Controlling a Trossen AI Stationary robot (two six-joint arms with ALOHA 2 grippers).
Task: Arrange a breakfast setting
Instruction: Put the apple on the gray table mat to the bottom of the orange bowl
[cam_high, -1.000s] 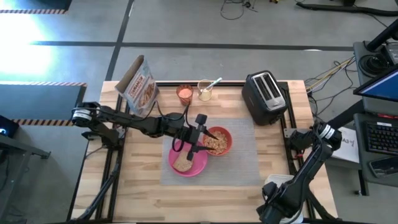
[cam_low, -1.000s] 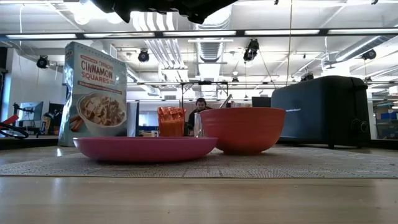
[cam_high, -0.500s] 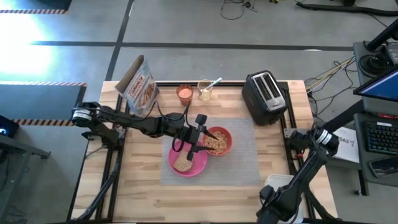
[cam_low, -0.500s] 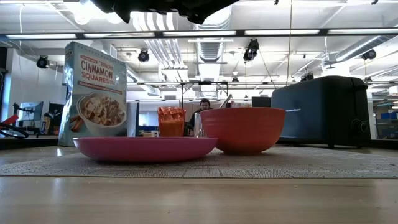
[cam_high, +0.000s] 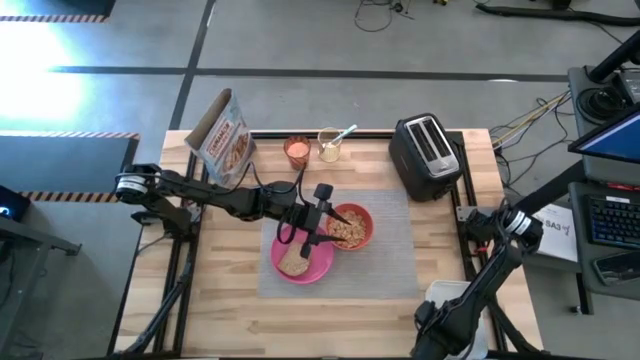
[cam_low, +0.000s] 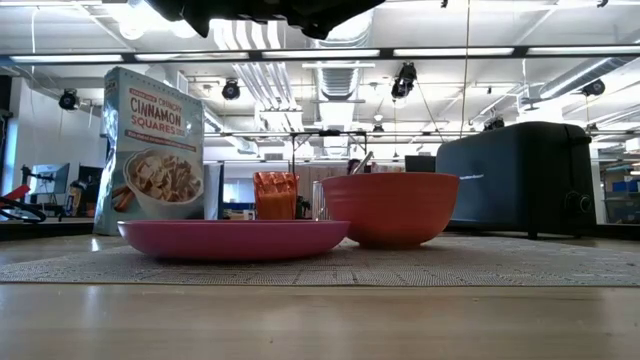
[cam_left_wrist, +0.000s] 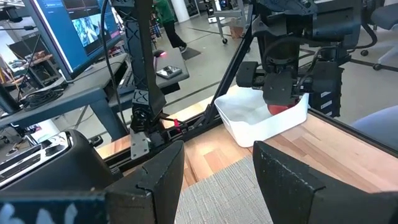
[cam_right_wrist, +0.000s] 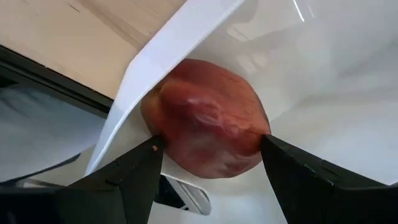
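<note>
Red apple between right claw fingers.

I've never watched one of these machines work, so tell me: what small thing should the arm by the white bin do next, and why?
Probably lift. The right gripper has a finger on each side of the red apple in the white bin, seemingly gripping it. The pink plate and bowl already sit on the mat.
</note>
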